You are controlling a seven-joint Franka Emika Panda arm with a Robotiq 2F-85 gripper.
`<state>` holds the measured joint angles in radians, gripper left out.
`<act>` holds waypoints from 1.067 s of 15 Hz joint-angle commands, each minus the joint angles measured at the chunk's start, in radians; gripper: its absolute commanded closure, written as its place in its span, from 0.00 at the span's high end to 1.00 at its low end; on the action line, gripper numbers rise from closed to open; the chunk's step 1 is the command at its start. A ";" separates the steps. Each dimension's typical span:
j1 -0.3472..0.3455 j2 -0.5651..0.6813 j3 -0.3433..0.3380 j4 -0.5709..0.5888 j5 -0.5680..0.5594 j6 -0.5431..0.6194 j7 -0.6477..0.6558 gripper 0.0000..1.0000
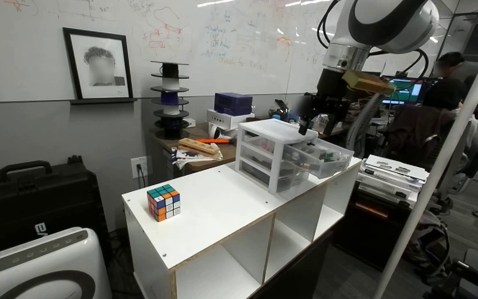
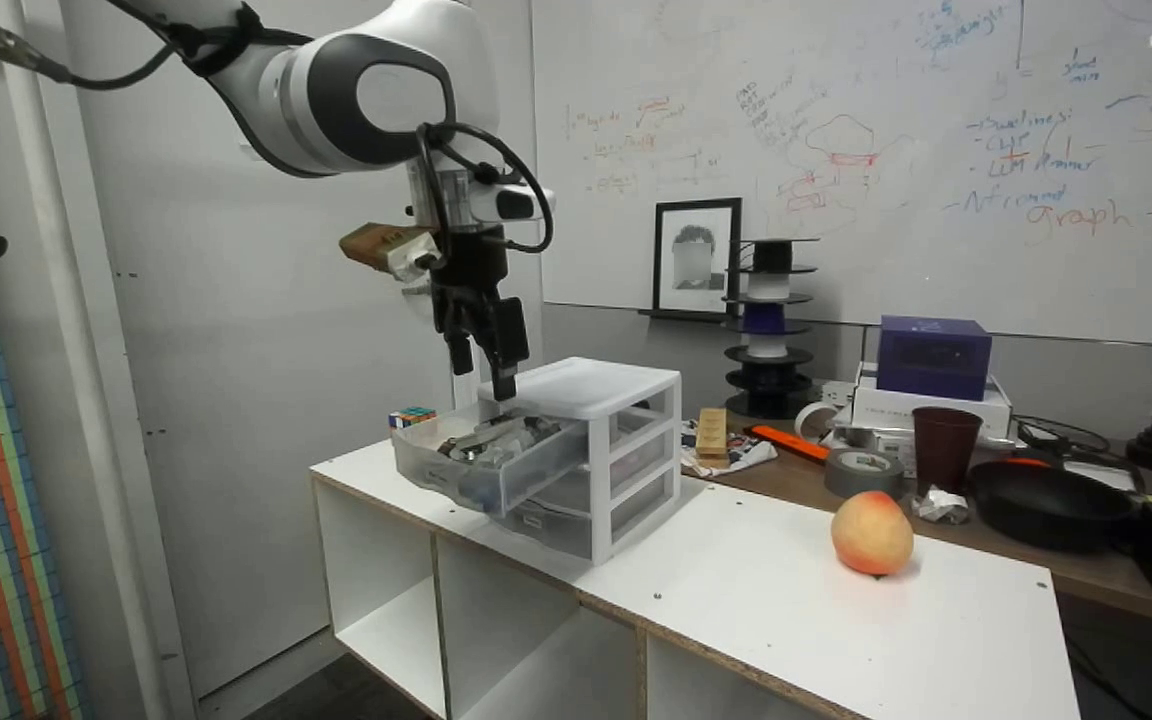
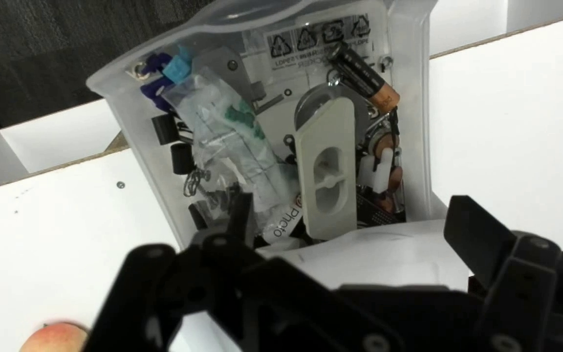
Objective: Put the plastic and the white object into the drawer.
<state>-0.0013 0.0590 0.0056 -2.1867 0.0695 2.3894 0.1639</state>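
The small translucent white chest (image 1: 278, 128) stands on the white shelf unit; its top also shows in an exterior view (image 2: 586, 385). Its top drawer (image 2: 536, 475) is pulled out and full of small items; the wrist view looks down into this drawer (image 3: 416, 127). A whitish-grey elongated piece with two oval hollows, matching the white object (image 3: 328, 171), lies in it. Clear crumpled plastic (image 3: 242, 142) lies beside it. My gripper (image 3: 352, 208) is open and empty. In both exterior views the gripper (image 1: 316, 128) (image 2: 483, 378) points down, above the chest's edge and open drawer.
A puzzle cube (image 1: 163, 202) (image 2: 411, 416) and a peach (image 2: 872, 533) (image 3: 55, 337) sit on the shelf unit top (image 1: 218, 203) on opposite sides of the chest. A battery (image 3: 364, 78) and small parts lie in the drawer. A cluttered desk (image 2: 806, 480) stands behind.
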 commanded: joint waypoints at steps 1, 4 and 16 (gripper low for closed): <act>0.006 -0.097 0.002 -0.056 0.004 -0.038 0.002 1.00; 0.012 -0.182 0.009 -0.132 -0.014 -0.016 0.017 1.00; 0.029 -0.459 0.062 -0.411 -0.015 -0.053 0.004 1.00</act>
<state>0.0208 -0.3226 0.0624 -2.5377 0.0589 2.3589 0.1657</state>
